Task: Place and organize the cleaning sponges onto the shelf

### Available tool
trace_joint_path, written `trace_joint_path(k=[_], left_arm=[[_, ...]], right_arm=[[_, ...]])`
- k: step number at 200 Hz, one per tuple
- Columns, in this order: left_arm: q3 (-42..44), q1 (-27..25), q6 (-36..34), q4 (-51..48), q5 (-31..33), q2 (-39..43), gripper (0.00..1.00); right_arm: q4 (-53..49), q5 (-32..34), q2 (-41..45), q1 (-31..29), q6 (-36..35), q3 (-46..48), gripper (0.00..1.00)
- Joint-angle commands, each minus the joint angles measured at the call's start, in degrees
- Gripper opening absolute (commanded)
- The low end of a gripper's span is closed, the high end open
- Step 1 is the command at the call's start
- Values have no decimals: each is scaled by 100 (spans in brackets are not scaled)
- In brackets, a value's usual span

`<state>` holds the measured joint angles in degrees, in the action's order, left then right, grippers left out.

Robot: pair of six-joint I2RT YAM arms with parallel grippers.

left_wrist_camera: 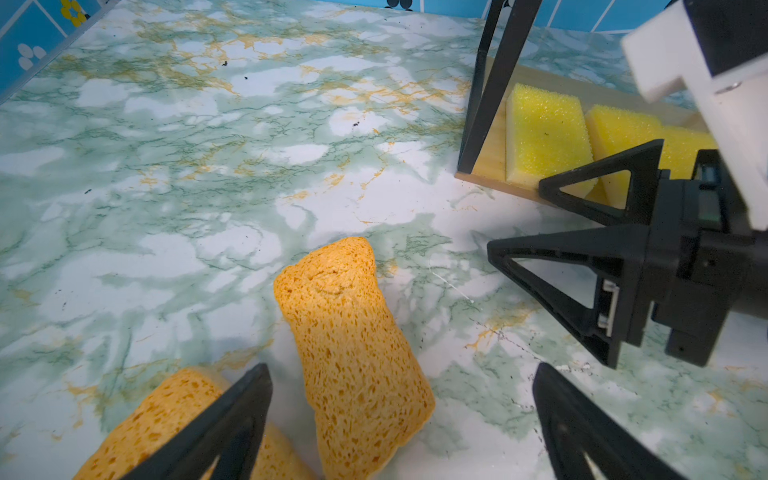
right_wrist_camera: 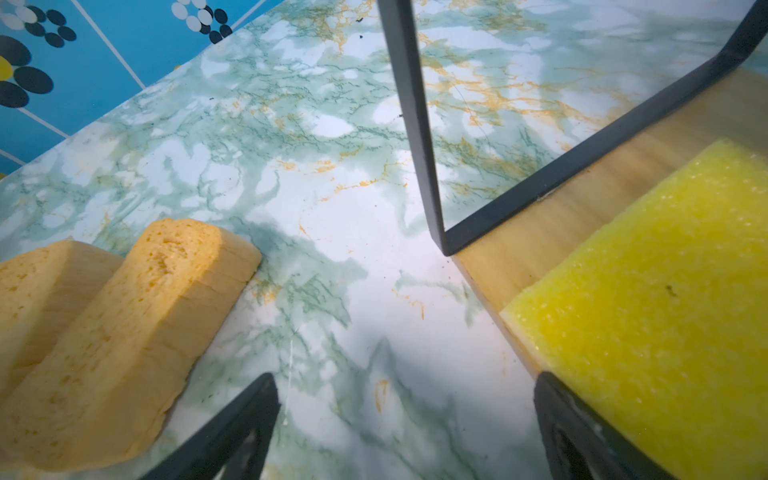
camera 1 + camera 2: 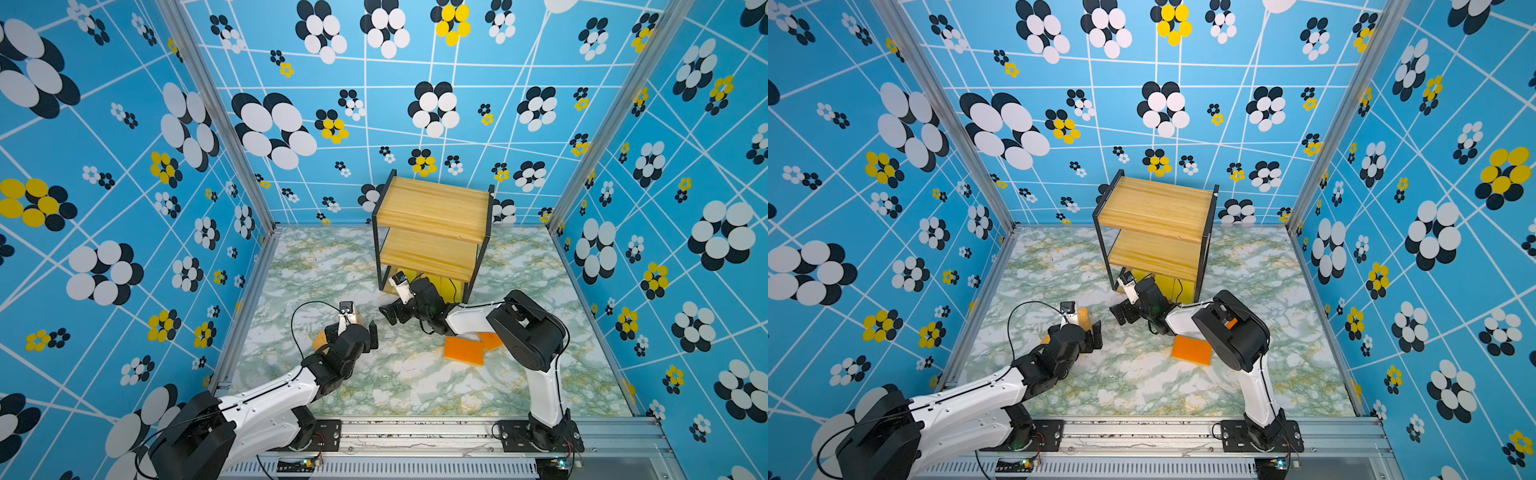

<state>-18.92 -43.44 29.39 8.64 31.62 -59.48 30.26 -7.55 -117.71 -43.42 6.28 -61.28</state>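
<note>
Left arm (image 3: 266, 399): stretched low and forward; left gripper (image 1: 401, 368) spread wide, gripping nothing. Right arm (image 3: 540, 386): elbow raised, forearm angled inward toward the middle; right gripper (image 1: 519, 220) parted, empty, aimed leftward, seemingly held level.

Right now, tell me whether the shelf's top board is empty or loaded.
Empty: the top board shows only bare wood in both top views.
</note>
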Motion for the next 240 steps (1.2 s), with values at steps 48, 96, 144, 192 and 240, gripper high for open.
trace_joint_path(k=[48, 96, 144, 192, 240], left_arm=[[-269, 82, 467, -639, -33, 180, 99], [-165, 107, 742, -934, -37, 512, 99], [-196, 99, 587, -587, -436, 457, 99], [-424, -27, 509, 221, -906, -439, 99], [-1002, -513, 341, 581, -1089, -1526, 99]], right_arm=[[-622, -701, 1341, 18, -173, 762, 99], [-1085, -492, 2489, -11, -182, 1560, 99], [-2715, 526, 4245, -8, 543, 2238, 99], [-4447, 1034, 5716, 9, 1450, 2752, 99], [-5529, 1044, 6874, 16, 2248, 3248, 99]])
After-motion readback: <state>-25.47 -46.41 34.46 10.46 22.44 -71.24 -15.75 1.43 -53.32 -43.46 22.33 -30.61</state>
